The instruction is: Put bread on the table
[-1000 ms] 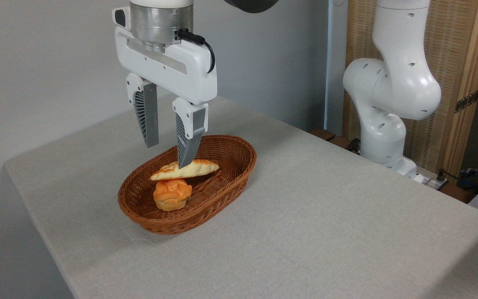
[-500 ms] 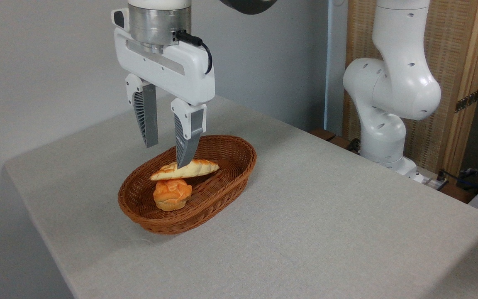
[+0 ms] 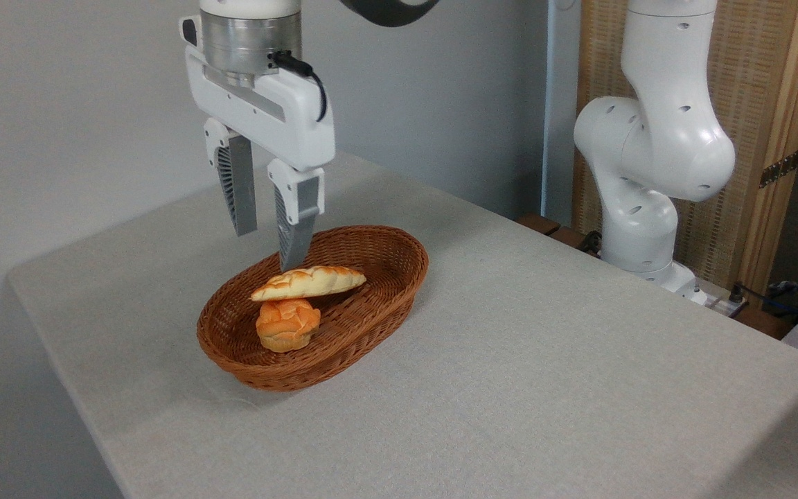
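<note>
The table [image 3: 510,388] carries a wicker basket [image 3: 371,312] left of centre. Inside, at its 7 o'clock end, sits a round orange bun [image 3: 288,324]; the bread [image 3: 309,282] lies just behind the bun, pointing toward 3 o'clock. Behind, the gripper [image 3: 267,249] hangs at the bread's 11 o'clock, fingers fully parted and empty. Since half a second ago it has shifted left and no longer overlaps the loaf.

open hand [image 3: 269,248] above bread [image 3: 309,282] in basket [image 3: 371,320]
</note>
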